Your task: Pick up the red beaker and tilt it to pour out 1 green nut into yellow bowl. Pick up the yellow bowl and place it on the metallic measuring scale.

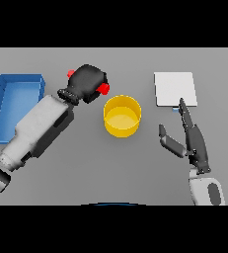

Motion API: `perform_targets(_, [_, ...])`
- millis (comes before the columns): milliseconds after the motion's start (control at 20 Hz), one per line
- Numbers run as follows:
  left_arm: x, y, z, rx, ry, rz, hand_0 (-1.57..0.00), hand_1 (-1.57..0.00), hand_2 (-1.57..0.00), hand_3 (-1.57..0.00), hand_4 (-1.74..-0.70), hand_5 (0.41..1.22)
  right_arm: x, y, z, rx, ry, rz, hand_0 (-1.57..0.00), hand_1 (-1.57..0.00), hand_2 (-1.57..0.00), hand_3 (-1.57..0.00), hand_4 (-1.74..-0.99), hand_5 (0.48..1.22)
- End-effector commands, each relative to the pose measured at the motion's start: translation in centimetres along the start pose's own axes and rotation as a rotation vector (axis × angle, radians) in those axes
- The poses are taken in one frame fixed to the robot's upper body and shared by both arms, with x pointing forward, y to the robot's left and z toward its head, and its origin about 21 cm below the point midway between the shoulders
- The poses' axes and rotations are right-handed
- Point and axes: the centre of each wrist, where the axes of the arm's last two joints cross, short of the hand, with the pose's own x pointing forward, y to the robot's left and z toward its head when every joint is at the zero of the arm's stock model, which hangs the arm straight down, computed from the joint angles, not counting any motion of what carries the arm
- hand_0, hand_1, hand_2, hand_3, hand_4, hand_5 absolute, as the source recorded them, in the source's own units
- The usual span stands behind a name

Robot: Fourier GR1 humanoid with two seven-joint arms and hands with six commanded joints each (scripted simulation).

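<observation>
The small red beaker (103, 88) is almost all hidden inside the robot's dark left hand (88, 83). Only little bits of red peek out: one bit at the top left of the hand and one bigger bit on its right side. The left hand's fingers are wrapped tight around the beaker, so it is gripping it. The hand and beaker sit above the table at about 11 o'clock from the middle of the view. No green nut can be seen.

Just beside the beaker, at about 4 o'clock from it, stands the round yellow bowl (122, 115). It is upright and looks to have nothing but yellow inside. The red bit of the beaker is near the bowl's top left rim, but it is not over the bowl.

At 2 o'clock from the bowl lies the flat, pale metallic measuring scale (174, 88), square in shape, well apart from the bowl.

The robot's dark right hand (192, 138) is at about 4 o'clock from the bowl. Its fingers are straight and point up toward the scale, and the thumb sticks out to the side. It holds nothing. The fingertips reach the near edge of the scale.

Far off at 9 o'clock, at the left side of the grey table (135, 168), sits a blue rectangular bin (1, 101) with low walls. The white and grey left arm (39, 128) crosses in front of its near right corner.
</observation>
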Motion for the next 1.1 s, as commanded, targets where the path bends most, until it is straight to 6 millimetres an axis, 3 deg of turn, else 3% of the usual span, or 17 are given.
perform_targets(0, [0.2, 0.5, -0.4, -0.024, -0.019, -0.065, -1.57, -1.57, -1.57, -1.57, -1.69, 1.198, -0.2, 0.3, 0.2, 0.001, -0.017, -0.004, 0.00, 0.00, 0.00, 0.00, -1.261, 0.715])
perform_targets(100, [0.6, 1.0, -0.9, -0.081, -0.052, -0.191, -1.57, -1.57, -1.57, -1.57, -1.61, 1.206, 0.1, 0.4, 0.5, -0.002, -0.021, -0.011, 0.00, 0.00, 0.00, 0.00, -1.258, 0.697])
perform_targets(350, [3.5, 2.0, -2.7, -0.220, -0.121, -0.410, -1.57, -1.57, -1.57, -1.57, -1.69, 1.216, 0.2, 0.7, -0.2, -0.023, 0.008, -0.015, 0.00, 0.00, 0.00, 0.00, -1.220, 0.657])
perform_targets(600, [4.7, 2.4, -3.6, -0.306, -0.132, -0.630, -1.57, -1.57, -1.57, -1.57, -1.72, 1.219, -0.4, 0.3, 0.1, -0.033, -0.002, 0.008, 0.00, 0.00, 0.00, 0.00, -1.193, 0.648])
perform_targets(700, [4.7, 2.9, -3.9, -0.318, -0.137, -0.722, -1.57, -1.57, -1.57, -1.57, -1.73, 1.220, -0.2, 1.2, 0.1, -0.029, 0.003, 0.025, 0.00, 0.00, 0.00, 0.00, -1.188, 0.647])
perform_targets(1050, [6.4, 2.2, -4.8, -0.336, -0.243, -1.016, -1.57, -1.57, -1.57, -1.57, -1.74, 1.221, 0.0, 0.6, 0.2, -0.045, -0.010, 0.007, 0.00, 0.00, 0.00, 0.00, -1.164, 0.625])
